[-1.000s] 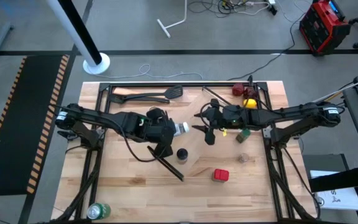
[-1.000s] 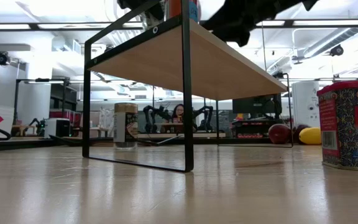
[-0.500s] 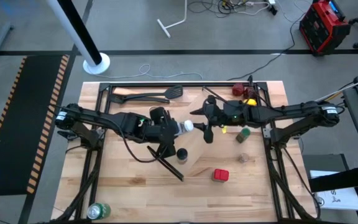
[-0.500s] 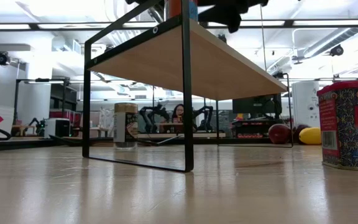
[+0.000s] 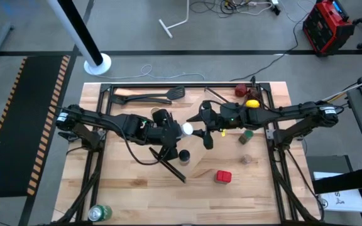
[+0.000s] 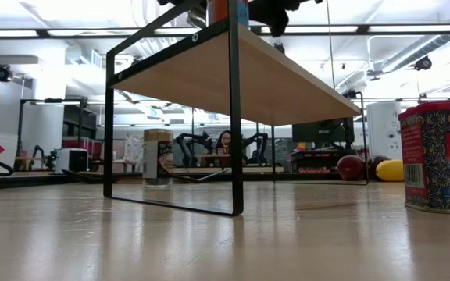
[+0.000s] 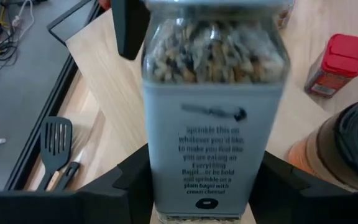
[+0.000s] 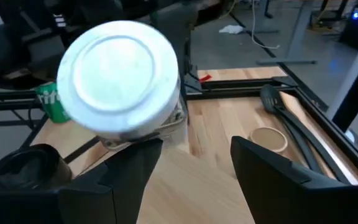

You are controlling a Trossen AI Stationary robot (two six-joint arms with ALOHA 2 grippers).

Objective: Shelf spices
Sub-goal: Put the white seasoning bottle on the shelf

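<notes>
My left gripper [image 5: 173,130] is shut on the white-capped jar [image 5: 182,129], a square glass jar of seeds with a grey label [image 7: 211,155]. The jar hangs over the pale wooden shelf [image 5: 201,154]. My right gripper [image 5: 202,129] stands open just right of the jar's white cap [image 8: 120,78], its fingers apart from it. The black-capped jar [image 5: 183,154] stands by the left gripper. The red tin [image 5: 223,177], green jar [image 5: 247,134] and tan cylinder [image 5: 247,159] stand on the table to the right. My left gripper pinches the jar's lower body [image 7: 166,186] between its two fingers, one on each opposite flat side near the bottom end. The fingers come level from the table's left and lie across the jar. The jar is lifted clear and held about upright, cap up.
Black spatulas [image 5: 156,97] lie at the far left. A yellow lemon [image 5: 252,104] and a dark red fruit [image 5: 241,90] sit at the far right. A green can [image 5: 99,212] stands at the near left corner. A black tube frame [image 5: 105,91] rings the table.
My right gripper has moved toward the table's left, closing in on the jar's white cap with its fingers still apart. My left gripper keeps its hold on the jar.
</notes>
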